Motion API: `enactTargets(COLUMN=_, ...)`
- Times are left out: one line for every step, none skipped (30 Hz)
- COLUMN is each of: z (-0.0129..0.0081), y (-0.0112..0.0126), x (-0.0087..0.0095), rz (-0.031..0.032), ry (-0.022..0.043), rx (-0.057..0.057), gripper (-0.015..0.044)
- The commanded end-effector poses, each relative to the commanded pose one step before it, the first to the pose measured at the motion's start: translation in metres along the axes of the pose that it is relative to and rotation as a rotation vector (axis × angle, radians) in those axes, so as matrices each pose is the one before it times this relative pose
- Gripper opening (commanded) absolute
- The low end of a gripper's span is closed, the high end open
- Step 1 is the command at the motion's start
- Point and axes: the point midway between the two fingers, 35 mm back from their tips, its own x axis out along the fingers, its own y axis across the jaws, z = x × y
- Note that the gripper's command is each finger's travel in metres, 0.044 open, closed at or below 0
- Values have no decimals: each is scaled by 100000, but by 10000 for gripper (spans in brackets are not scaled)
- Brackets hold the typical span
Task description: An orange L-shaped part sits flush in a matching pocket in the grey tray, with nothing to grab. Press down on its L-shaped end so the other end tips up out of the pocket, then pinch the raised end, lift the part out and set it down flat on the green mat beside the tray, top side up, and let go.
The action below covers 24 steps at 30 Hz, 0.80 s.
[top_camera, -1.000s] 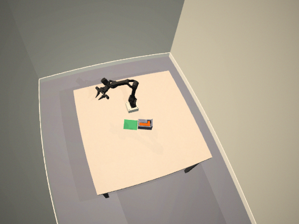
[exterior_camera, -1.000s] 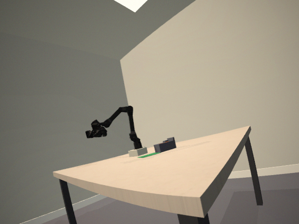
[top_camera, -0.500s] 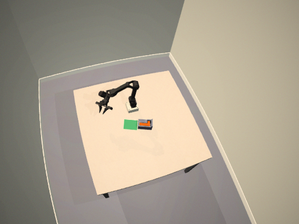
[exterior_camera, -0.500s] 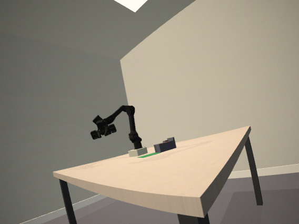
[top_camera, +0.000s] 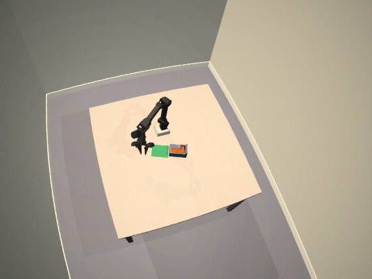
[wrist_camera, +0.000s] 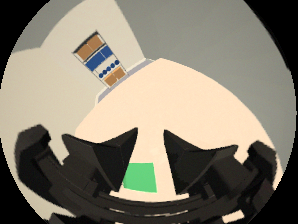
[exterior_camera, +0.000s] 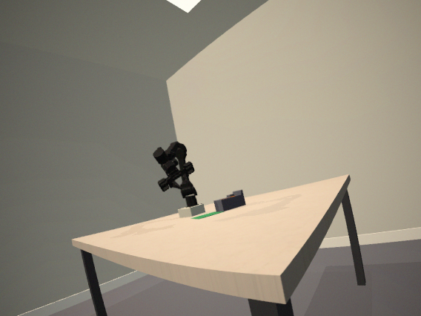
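Observation:
The orange L-shaped part (top_camera: 177, 150) lies in the pocket of the grey tray (top_camera: 174, 146) (exterior_camera: 233, 204). Its L-shaped end is at the right in the top view, and it looks level. The green mat (top_camera: 160, 151) (exterior_camera: 207, 215) (wrist_camera: 142, 177) lies flat beside the tray, on its left in the top view. My gripper (top_camera: 143, 154) (wrist_camera: 150, 131) is partly open with nothing between its fingers. It hangs above the table, left of the mat in the top view. The tray and the part do not show in the wrist view.
The arm's pale base block (top_camera: 162, 132) (exterior_camera: 190, 211) stands behind the mat in the top view. The tray's dark side wall stands higher than the mat, and a small raised piece shows at its far end in the exterior view. A shelf unit (wrist_camera: 100, 57) stands by the wall.

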Motion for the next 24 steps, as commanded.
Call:
enactTargets(z=-1355, y=4705, x=2205, rz=3611, ry=12263, rx=1455, gripper=180)
enactTargets(z=-437, y=1301, x=608, rz=585, ry=3773, rx=381, gripper=180)
enactTargets(z=-478, y=1303, x=587, rz=385, ry=3786, rx=261, gripper=180)
enactTargets(z=-515, y=1311, x=550, rz=158, ry=3726, rx=-28, gripper=180)
enactTargets(z=-550, y=1281, x=534, rz=-14, ry=3715, rx=26, gripper=180)
enactTargets(z=-581, y=1289, x=520, rz=-35, ry=3503, rx=-420, gripper=180)
enactTargets(z=-614, y=1244, x=478, rz=-402, ry=3584, rx=-180, gripper=180)
enactTargets(z=-635, y=1291, x=406, rz=-233, ry=3228, rx=-2178, gripper=180)
enactTargets(z=-633, y=1173, x=396, rz=-533, ry=3220, rx=-436, gripper=180)
enactTargets(z=-684, y=1189, x=400, rz=-922, ry=3349, rx=-413, gripper=180)
enactTargets(z=-725, y=1185, x=376, rz=-1102, ry=3281, rx=-482, gripper=180)
enactTargets(z=-764, y=1207, x=341, rz=-1092, ry=3073, rx=-506, gripper=180)
enactTargets(z=-787, y=1132, x=319, rz=-1474, ry=3027, rx=-689, gripper=180)
enactTargets(z=-814, y=1106, x=288, rz=-1642, ry=2876, rx=-790, gripper=180)
enactTargets(z=-954, y=1120, x=253, rz=-847, ry=2552, rx=-1520, gripper=180)
enactTargets(z=-799, y=987, x=223, rz=-1890, ry=2465, rx=-840, gripper=180)
enactTargets(z=-934, y=1054, x=254, rz=-1785, ry=2616, rx=-1789, gripper=180)
enactTargets(z=-799, y=947, x=182, rz=-1996, ry=1819, rx=-963, gripper=180)
enactTargets(z=-862, y=867, x=153, rz=-2226, ry=1863, rx=-942, gripper=180)
enactTargets(z=-823, y=842, x=95, rz=-2283, ry=1725, rx=-1019, gripper=180)
enactTargets(z=-838, y=816, x=67, rz=-2374, ry=1545, rx=-1088, gripper=180)
enactTargets(z=-854, y=791, x=39, rz=-2458, ry=1361, rx=-1156, gripper=180)
enactTargets(z=-868, y=766, x=10, rz=-2536, ry=1171, rx=-1222, gripper=180)
enactTargets(z=-882, y=741, x=-19, rz=-2604, ry=975, rx=-1285, gripper=180)
